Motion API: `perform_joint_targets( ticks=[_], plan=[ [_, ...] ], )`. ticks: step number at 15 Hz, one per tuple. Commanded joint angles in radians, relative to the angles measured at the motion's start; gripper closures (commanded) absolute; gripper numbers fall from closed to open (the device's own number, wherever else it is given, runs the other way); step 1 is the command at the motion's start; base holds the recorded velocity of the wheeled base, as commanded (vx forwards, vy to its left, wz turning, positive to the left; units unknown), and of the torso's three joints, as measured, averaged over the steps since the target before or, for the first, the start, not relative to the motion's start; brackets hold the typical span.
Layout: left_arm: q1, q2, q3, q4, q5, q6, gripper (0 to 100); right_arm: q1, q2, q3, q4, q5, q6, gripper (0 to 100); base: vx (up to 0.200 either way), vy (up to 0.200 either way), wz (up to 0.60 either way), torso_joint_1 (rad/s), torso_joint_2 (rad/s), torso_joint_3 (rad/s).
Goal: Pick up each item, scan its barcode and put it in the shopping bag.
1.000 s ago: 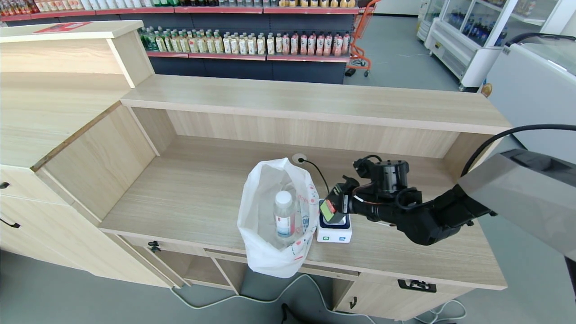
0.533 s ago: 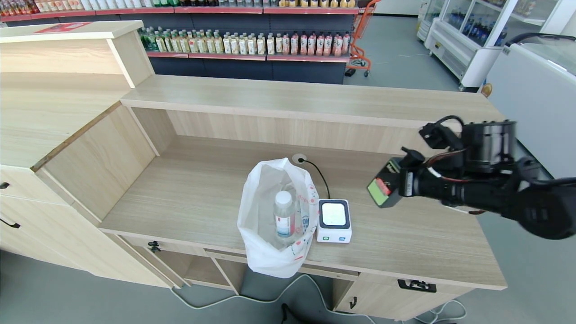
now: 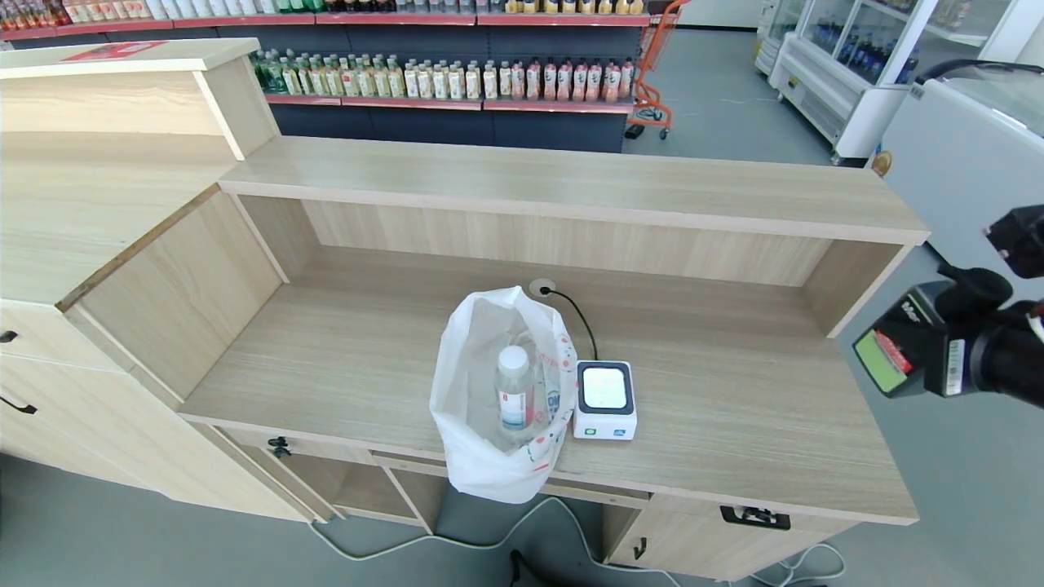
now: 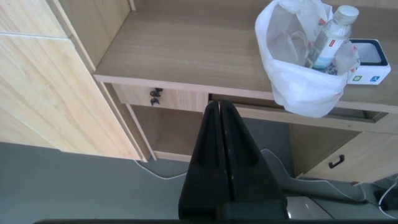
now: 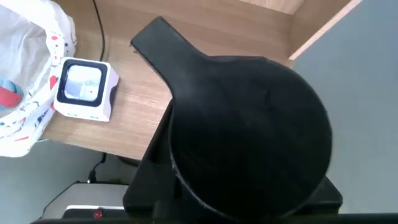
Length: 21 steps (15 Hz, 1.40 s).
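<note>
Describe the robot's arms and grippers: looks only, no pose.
The left gripper is matte black: two flat fingers that taper from a broad base to a narrow wedge, with no markings. The right gripper and the wrist behind it are black too, rounded in form, with a boxy black block mounted by the wrist.

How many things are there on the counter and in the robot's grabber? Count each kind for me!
Shopping bag: 1
Bottle, standing in the bag: 1
Scanner, beside the bag: 1
Dark item with a green end, held up past the counter's end: 1
Total: 4
</note>
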Motion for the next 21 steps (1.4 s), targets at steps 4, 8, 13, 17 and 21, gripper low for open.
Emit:
perform_joint_targets(
  ticks=[4,8,13,17,21],
  plan=[
    [0.000,0.001,0.001,-0.001,-0.002,0.001,100,-0.007,-0.161,0.072,0.014,-0.001,-0.010,100,0.000,0.000,0.00,0.000,0.00,0.000],
    [0.000,0.000,0.001,-0.001,-0.002,0.001,100,-0.007,-0.152,0.095,0.013,0.005,-0.007,100,0.000,0.100,0.00,0.001,0.00,0.002],
    [0.000,0.000,0.001,0.000,-0.002,0.001,100,-0.003,-0.066,0.049,0.001,0.012,0.002,100,0.000,0.200,0.00,0.002,0.00,0.008],
    [0.000,0.001,0.001,0.000,0.000,-0.001,100,-0.003,0.095,-0.023,-0.084,0.028,0.013,100,0.000,0.000,0.00,0.000,0.00,0.000],
    [0.000,0.001,-0.001,0.000,0.000,-0.001,100,0.005,0.242,-0.050,-0.159,0.063,0.014,100,0.000,0.000,0.00,0.000,0.00,0.000]
  ],
)
